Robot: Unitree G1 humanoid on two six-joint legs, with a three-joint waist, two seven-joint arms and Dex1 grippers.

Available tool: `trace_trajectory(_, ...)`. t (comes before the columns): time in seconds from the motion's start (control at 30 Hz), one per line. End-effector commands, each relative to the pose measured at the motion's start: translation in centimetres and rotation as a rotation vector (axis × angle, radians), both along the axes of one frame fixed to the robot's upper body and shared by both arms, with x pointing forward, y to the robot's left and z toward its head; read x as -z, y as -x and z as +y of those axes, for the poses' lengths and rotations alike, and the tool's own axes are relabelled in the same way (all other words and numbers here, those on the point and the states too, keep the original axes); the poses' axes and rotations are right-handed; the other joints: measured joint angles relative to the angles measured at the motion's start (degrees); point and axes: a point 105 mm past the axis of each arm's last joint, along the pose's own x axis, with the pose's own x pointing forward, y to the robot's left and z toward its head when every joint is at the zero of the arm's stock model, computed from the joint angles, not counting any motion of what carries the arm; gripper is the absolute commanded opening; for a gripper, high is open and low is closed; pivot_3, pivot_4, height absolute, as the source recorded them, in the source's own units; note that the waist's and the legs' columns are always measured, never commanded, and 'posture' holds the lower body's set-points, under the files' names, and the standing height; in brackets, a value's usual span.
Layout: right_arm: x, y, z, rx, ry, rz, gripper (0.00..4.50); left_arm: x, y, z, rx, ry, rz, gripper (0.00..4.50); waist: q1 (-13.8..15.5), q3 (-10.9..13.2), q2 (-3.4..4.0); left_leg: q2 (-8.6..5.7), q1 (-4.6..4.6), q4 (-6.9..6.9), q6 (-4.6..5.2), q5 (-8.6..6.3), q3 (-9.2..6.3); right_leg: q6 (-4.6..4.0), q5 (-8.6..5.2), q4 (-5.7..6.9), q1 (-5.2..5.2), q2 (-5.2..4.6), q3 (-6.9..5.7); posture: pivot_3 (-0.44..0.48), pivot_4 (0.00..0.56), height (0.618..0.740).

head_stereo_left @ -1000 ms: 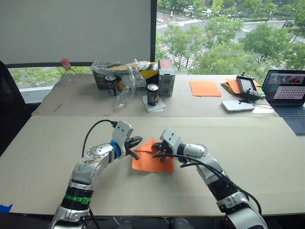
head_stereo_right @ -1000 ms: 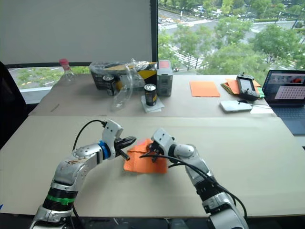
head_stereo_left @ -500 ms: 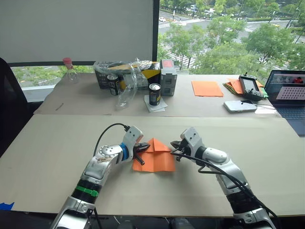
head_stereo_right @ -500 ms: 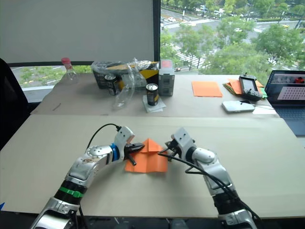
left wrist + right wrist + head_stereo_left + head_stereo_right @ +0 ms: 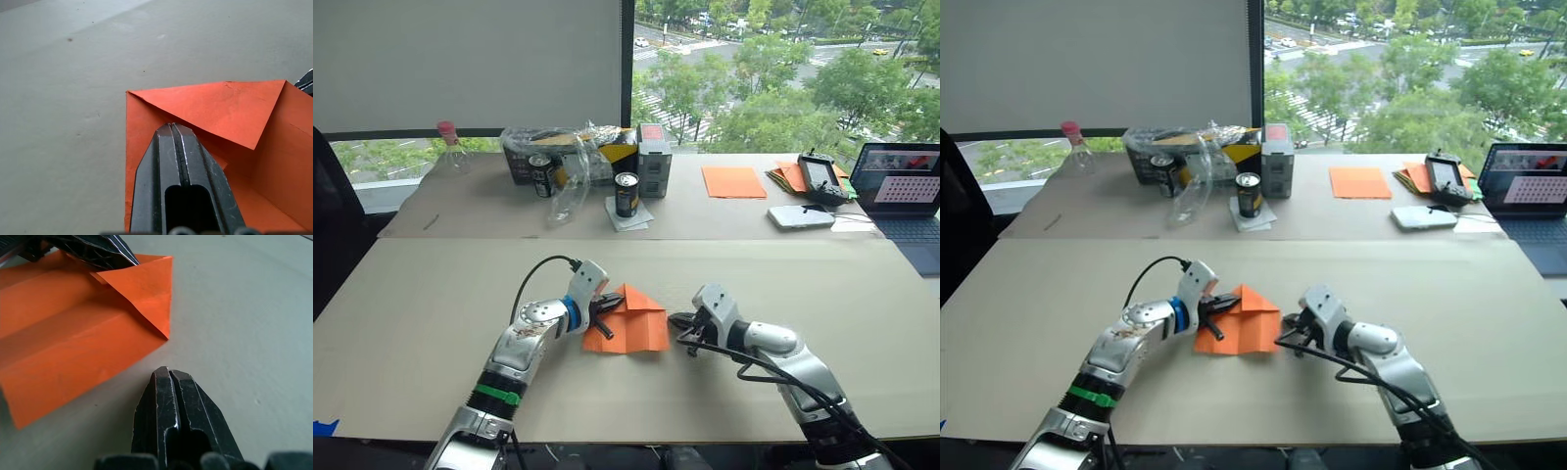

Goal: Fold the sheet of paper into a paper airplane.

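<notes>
Two pincers, both pressed together: the left gripper (image 5: 604, 306) bears its tips down on the sheet of paper (image 5: 628, 330), on the left folded corner flap near the point; the right gripper (image 5: 683, 327) moves low over the table (image 5: 822, 284) just beside the sheet's edge, apart from it. To crease well, the left tips should likely slide firmly along the fold. The left wrist view reveals the flap overlap; the head views reveal both arms' placement.

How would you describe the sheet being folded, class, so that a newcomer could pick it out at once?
Start at the near table, where the two grippers meet. Between the left gripper and the right gripper lies the sheet of paper, bright orange. Unlike the flat orange sheet and the orange pile on the far table, it is creased, with corners folded into a point.
</notes>
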Motion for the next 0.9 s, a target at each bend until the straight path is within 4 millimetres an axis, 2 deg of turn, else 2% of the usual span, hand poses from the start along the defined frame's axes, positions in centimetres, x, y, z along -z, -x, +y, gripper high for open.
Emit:
trace_trajectory(0.03,-0.1,0.5,1.5,-0.055,-0.074,0.030,0.00,1.3,0.4,0.8,-0.036,-0.025,0.025,0.02,-0.02,0.00,0.00,0.00,0.02,0.00,0.00,0.00,0.00,0.00,0.00,-0.01,0.04,-0.01,0.00,0.000,0.150,0.730)
trace_trajectory(0.37,-3.1,0.1,3.3,-0.087,-0.317,0.043,0.00,1.5,0.5,2.0,-0.093,-0.029,0.020,0.02,-0.10,0.00,0.00,0.02,0.09,-0.01,0.00,0.00,-0.01,0.00,0.00,0.01,0.05,0.02,0.00,0.000,0.150,0.730)
trace_trajectory(0.53,-3.9,-0.1,4.6,-0.110,-0.358,0.041,0.00,1.5,0.5,2.2,-0.104,-0.028,0.014,0.02,-0.10,0.00,0.00,0.02,0.09,-0.01,0.00,0.00,-0.01,0.00,0.00,0.01,0.05,0.01,0.00,0.000,0.150,0.730)
trace_trajectory(0.83,-3.2,-0.9,6.4,-0.142,-0.322,0.037,0.00,1.2,0.8,1.4,-0.096,-0.001,0.017,0.02,-0.01,0.00,0.01,0.01,0.06,-0.02,0.00,0.00,0.00,-0.01,0.00,0.02,0.00,0.01,0.00,0.000,0.150,0.730)
trace_trajectory(0.9,-3.2,-1.2,6.6,-0.147,-0.322,0.038,0.00,1.4,0.8,1.8,-0.120,-0.026,0.020,0.02,0.02,0.00,0.01,0.01,0.05,-0.01,0.00,0.00,0.00,-0.01,0.00,0.02,0.00,0.01,0.00,0.000,0.150,0.730)
